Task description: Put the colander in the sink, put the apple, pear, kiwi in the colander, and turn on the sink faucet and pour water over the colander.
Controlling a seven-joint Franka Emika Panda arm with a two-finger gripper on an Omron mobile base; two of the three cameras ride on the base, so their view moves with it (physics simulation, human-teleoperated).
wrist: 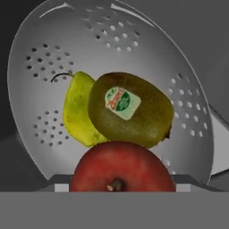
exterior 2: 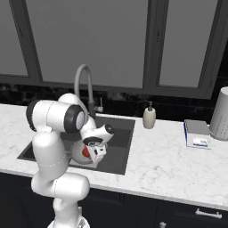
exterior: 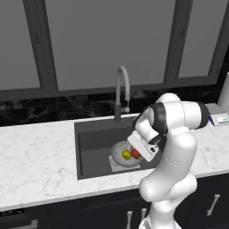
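The silver colander (wrist: 112,40) sits in the dark sink (exterior: 94,138) on a pale plate, right of the middle. Inside it the yellow-green pear (wrist: 74,112) leans against the olive-brown kiwi (wrist: 134,112), which carries a sticker. The red apple (wrist: 120,167) is nearest the hand, stem toward the camera, filling the gap between the fingers. My gripper (wrist: 118,184) is lowered into the colander (exterior: 117,151) and is shut on the apple (exterior: 135,153). The pear (exterior: 126,154) shows beside it. The grey gooseneck faucet (exterior: 121,85) stands behind the basin with no stream showing.
A beige soap dispenser (exterior 2: 149,118) stands on the marble counter (exterior 2: 164,164) right of the sink (exterior 2: 118,149). Farther right lie a small box (exterior 2: 197,133) and a tall pale appliance (exterior 2: 220,113). Dark window frames rise behind the faucet (exterior 2: 84,80).
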